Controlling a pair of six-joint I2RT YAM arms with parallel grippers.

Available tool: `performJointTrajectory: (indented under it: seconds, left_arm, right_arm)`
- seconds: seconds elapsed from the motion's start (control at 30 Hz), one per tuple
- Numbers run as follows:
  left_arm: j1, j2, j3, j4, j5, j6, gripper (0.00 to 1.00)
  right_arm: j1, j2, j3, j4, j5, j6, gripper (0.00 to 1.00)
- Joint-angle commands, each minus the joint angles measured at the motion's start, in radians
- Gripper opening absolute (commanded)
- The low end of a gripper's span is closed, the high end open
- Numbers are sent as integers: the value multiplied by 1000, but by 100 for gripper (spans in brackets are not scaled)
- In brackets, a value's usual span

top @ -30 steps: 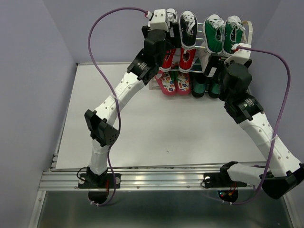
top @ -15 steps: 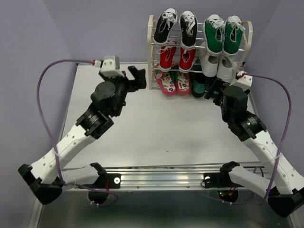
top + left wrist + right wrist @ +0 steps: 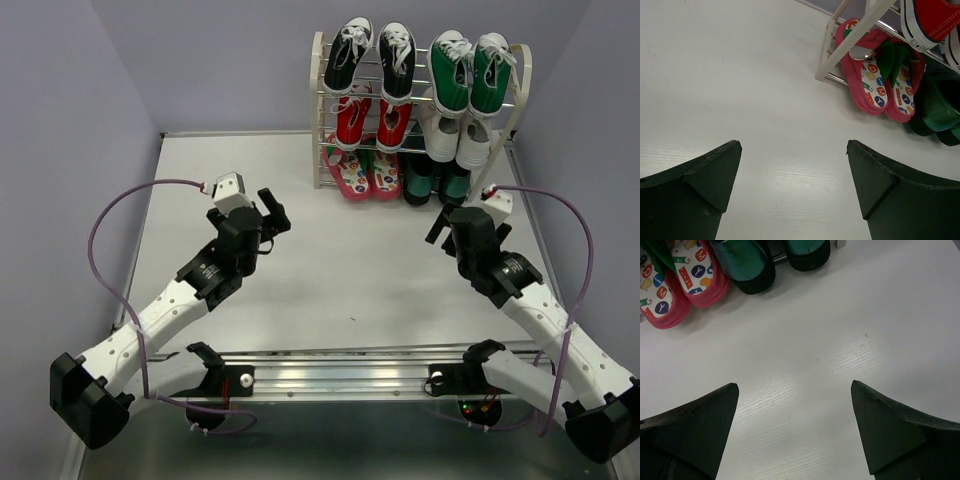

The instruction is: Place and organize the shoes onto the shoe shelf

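Note:
The shoe shelf (image 3: pixel 318 110) stands at the far edge of the table. Black sneakers (image 3: pixel 350 52) sit on its top tier at left, red sneakers (image 3: pixel 353 122) on the middle tier, pink-red flip-flops (image 3: pixel 362 172) at the bottom left. The flip-flops also show in the left wrist view (image 3: pixel 870 82) and the right wrist view (image 3: pixel 670 290). My left gripper (image 3: pixel 272 208) is open and empty over the table, left of the shelf. My right gripper (image 3: pixel 444 222) is open and empty, in front of the shelf's right side.
Green sneakers (image 3: pixel 468 68) sit on the top tier at right, white sneakers (image 3: pixel 458 135) below them, and dark green shoes (image 3: pixel 436 180) at the bottom right, also in the right wrist view (image 3: pixel 745 262). Purple walls enclose the white table (image 3: pixel 330 270).
Both arms have pulled back from the shelf toward the near edge. The left gripper left the black sneakers on the top tier; the right gripper came away from the shelf's right side.

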Motion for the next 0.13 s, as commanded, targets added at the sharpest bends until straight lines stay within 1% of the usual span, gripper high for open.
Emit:
performJointTrajectory:
  seconds: [0.0, 0.07, 0.1]
  left_arm:
    - [20, -8, 19, 75, 23, -22, 99]
    - [37, 7, 23, 75, 40, -11, 99]
    - [66, 25, 20, 119, 89, 10, 99]
  right_arm:
    - [-6, -5, 10, 27, 35, 35, 100]
    - [-6, -3, 6, 29, 66, 40, 100]
    - [-6, -2, 5, 30, 81, 41, 100]
